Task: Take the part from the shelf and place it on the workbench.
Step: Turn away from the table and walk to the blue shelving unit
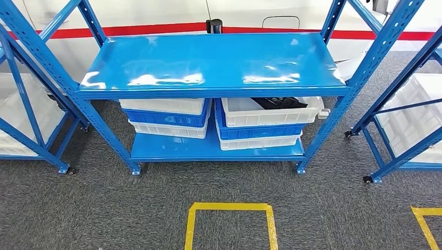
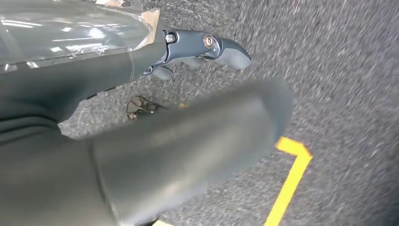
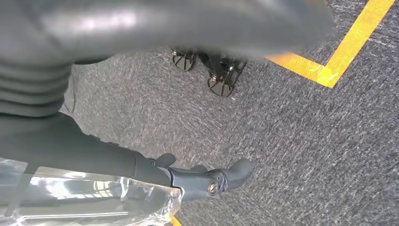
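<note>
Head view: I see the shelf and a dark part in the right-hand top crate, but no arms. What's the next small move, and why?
Probably step closer to the blue shelf, toward its right side. The dark part lies in the white crate under the top board, with yellow floor tape and carpet between. Both wrist views look at carpet, the left hand and right hand holding nothing, so the arms seem to hang.

shelf [image 1: 211, 62]: glossy blue, you see
bins [image 1: 167, 117]: white & blue, stacked
part [image 1: 279, 102]: black
floor tape [image 1: 229, 207]: yellow on speckled grey carpet [image 1: 104, 208]

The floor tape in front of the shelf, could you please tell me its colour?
Yellow: the floor tape forms a square outline on the grey carpet, clearest in the head view.
</note>
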Motion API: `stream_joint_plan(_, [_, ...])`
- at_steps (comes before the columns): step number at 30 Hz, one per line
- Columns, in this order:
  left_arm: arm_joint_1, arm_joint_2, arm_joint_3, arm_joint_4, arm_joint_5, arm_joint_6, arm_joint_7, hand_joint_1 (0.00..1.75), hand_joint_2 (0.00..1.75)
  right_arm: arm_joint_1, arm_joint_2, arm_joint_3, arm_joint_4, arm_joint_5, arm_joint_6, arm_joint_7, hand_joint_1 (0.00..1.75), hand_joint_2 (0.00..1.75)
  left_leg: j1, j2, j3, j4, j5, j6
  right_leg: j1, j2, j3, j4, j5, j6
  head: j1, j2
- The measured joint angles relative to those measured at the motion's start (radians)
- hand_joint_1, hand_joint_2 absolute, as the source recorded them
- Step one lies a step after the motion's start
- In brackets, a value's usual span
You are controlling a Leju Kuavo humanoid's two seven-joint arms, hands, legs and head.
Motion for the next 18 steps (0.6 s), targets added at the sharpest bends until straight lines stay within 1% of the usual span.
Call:
stream_joint_plan(1, [0.0,0.0,0.004,0.0,0.007,0.007,-0.007,0.0,1.75,0.0,0.0,0.002,0.0,0.002,-0.001,0.0,0.0,1.31,0.0,0.0,0.0,-0.001,0.0,-0.007,0.002,0.0,-0.001,0.0,0.0,-0.002,0.0,0.0])
stream_joint_plan(2, [0.0,-0.001,0.009,0.0,0.013,0.013,-0.014,0.0,1.75,0.0,0.0,0.002,0.0,0.003,-0.002,0.0,0.0,0.87,0.0,0.0,0.0,-0.001,0.0,-0.011,0.003,0.0,-0.001,0.0,0.0,-0.004,0.0,0.0])
stream_joint_plan(3, [0.0,-0.001,0.013,0.0,0.017,0.018,-0.018,0.0,1.75,0.0,0.0,0.003,0.0,0.004,-0.002,0.0,0.0,0.44,0.0,0.0,0.0,-0.001,-0.001,-0.013,0.003,0.0,-0.001,0.0,0.0,-0.005,0.0,0.0])
stream_joint_plan(4, [0.0,-0.001,0.018,0.0,0.021,0.022,-0.022,0.0,1.75,0.0,0.001,0.004,0.0,0.005,-0.002,0.0,0.0,0.44,0.0,0.0,0.0,-0.001,-0.001,-0.013,0.003,0.0,-0.001,0.0,0.0,-0.005,0.001,0.0])
stream_joint_plan(7, [0.0,-0.001,0.03,0.0,0.03,0.051,-0.029,0.0,1.75,0.0,0.001,0.005,0.0,0.006,-0.003,0.002,0.0,1.75,-0.003,0.0,0.0,-0.001,-0.001,-0.014,0.002,0.0,-0.001,0.0,0.0,-0.004,0.001,0.0])
stream_joint_plan(11, [0.0,0.0,0.048,0.0,0.04,0.126,-0.035,0.0,1.75,0.0,0.0,0.006,0.0,0.009,-0.004,0.003,0.0,1.75,-0.007,0.0,0.0,0.0,-0.001,-0.014,-0.002,-0.001,-0.001,0.0,0.0,-0.004,0.001,0.0])
stream_joint_plan(14, [0.001,0.002,0.062,0.0,0.047,0.19,-0.022,0.0,1.75,0.0,0.0,0.006,0.0,0.01,-0.004,0.002,0.0,1.75,-0.01,0.0,0.0,0.0,-0.001,-0.013,-0.005,-0.001,-0.001,0.0,0.0,-0.004,0.001,0.0])
stream_joint_plan(18, [0.002,0.005,0.077,0.0,0.049,0.219,-0.012,0.0,1.75,0.0,0.0,0.006,0.0,0.012,-0.004,0.002,0.0,1.75,-0.011,0.0,0.0,0.0,-0.001,-0.013,-0.006,-0.001,-0.001,0.0,0.0,-0.004,0.0,0.0])
